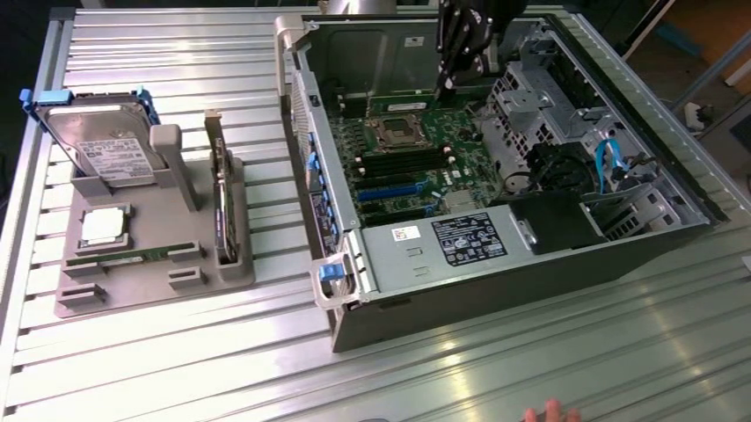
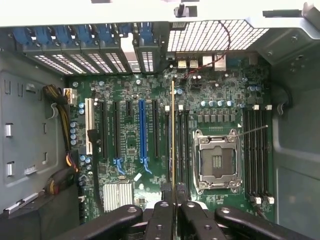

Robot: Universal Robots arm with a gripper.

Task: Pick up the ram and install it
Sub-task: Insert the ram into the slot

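Note:
My gripper [image 1: 451, 77] hangs inside the open computer case [image 1: 352, 255], above the motherboard [image 1: 405, 189]. In the wrist view the gripper [image 2: 173, 201] is shut on the ram [image 2: 173, 130]. The ram is seen edge-on as a thin pale line running away from the fingertips. It hovers over the dark memory slots [image 2: 181, 145] beside the empty processor socket [image 2: 217, 160], roughly parallel to them. It does not touch a slot. More memory slots [image 2: 255, 150] lie on the socket's other side.
A grey holder [image 1: 153, 264] on the exterior view's left carries a hard drive [image 1: 112, 149], a silver processor chip [image 1: 104, 224], an upright expansion card [image 1: 220, 198] and a thin green strip [image 1: 118, 256]. Drive cages and cables [image 1: 604, 163] crowd the case's right. A person's hand [image 1: 550, 413] shows at the table's front edge.

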